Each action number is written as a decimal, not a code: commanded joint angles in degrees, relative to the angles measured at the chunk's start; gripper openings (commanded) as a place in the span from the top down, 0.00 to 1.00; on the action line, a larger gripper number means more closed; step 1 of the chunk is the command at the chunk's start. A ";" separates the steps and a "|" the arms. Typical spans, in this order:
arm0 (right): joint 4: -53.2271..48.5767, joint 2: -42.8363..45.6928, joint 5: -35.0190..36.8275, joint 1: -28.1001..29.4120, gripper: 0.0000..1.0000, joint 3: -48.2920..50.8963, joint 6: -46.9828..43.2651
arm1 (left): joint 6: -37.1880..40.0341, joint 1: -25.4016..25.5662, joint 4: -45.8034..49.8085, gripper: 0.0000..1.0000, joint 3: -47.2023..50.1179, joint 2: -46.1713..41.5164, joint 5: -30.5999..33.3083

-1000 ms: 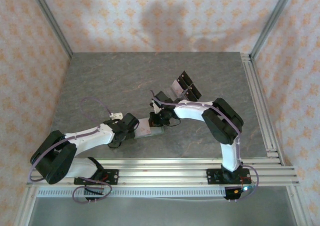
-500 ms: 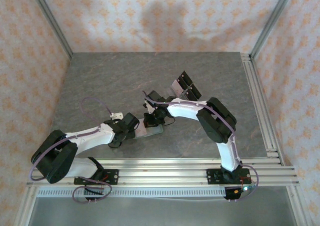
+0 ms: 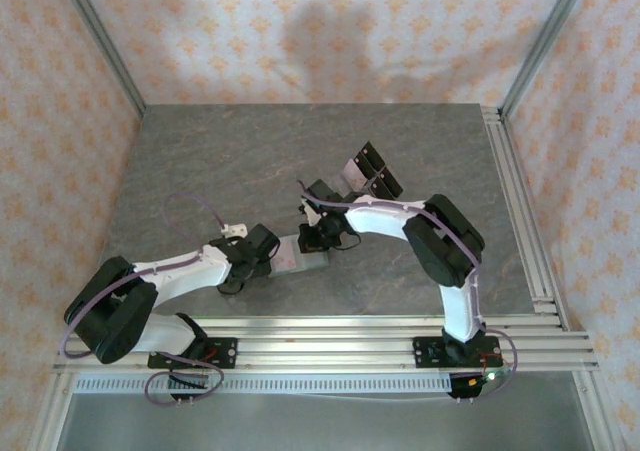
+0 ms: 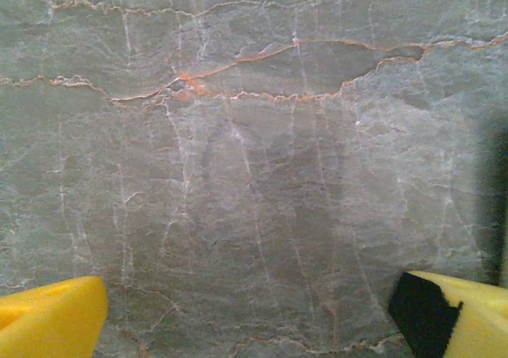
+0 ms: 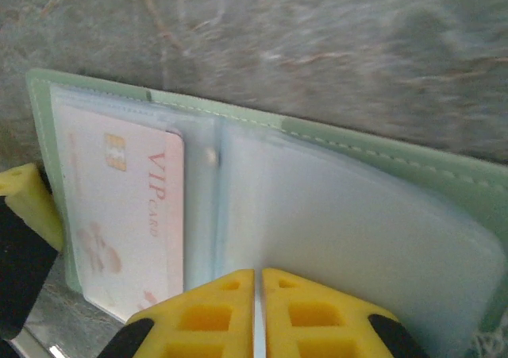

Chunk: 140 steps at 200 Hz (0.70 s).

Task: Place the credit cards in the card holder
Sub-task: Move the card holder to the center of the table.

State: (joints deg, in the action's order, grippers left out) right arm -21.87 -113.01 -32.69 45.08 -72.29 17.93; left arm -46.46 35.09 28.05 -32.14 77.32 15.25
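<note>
The left claw [image 4: 254, 314] hangs just above the counter [image 4: 254, 136] with its jaws spread wide. Its blocky yellow foam fingertips [image 4: 49, 318] sit at opposite bottom corners of the left wrist view, the right one with a black face. The counter between them is matte grey-green stone, crazed with fine white veins and a few rust-orange cracks.

Just right of that claw in the top view, the card holder [image 5: 357, 142] lies opened flat on the stone, near the middle of the counter. It has a soft sage-green cover with a stitched edge and rounded corners, and glossy, cloudy clear plastic sleeves [image 5: 349, 239] inside. A thin, pale pink credit card [image 5: 127, 215] with a small gold chip and "VIP card" lettering is tucked into the left sleeve. The right sleeve looks milky and bare.

The right claw [image 5: 259, 310] sits over the holder's right sleeve with its ribbed yellow fingers drawn almost together, leaving a hairline slit. I cannot tell whether anything thin is pinched there.

Further right and back stands a clear plastic stand [image 3: 370, 171] with black panels.
</note>
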 commanded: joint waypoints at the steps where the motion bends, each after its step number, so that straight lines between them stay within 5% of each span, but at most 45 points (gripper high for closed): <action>1: -1.23 2.13 3.98 -1.60 0.90 2.89 -0.22 | 0.58 -0.56 -1.09 0.02 -0.98 2.20 -0.79; 140: -3.71 4.70 3.47 -0.08 0.94 -0.50 -1.13 | 2.85 -0.55 -2.47 0.02 -3.63 3.61 -1.14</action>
State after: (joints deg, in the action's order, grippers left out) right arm -24.03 -108.03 -30.37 44.40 -71.11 17.72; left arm -44.23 35.07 30.24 -34.59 79.31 15.27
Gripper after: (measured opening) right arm 0.065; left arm 0.975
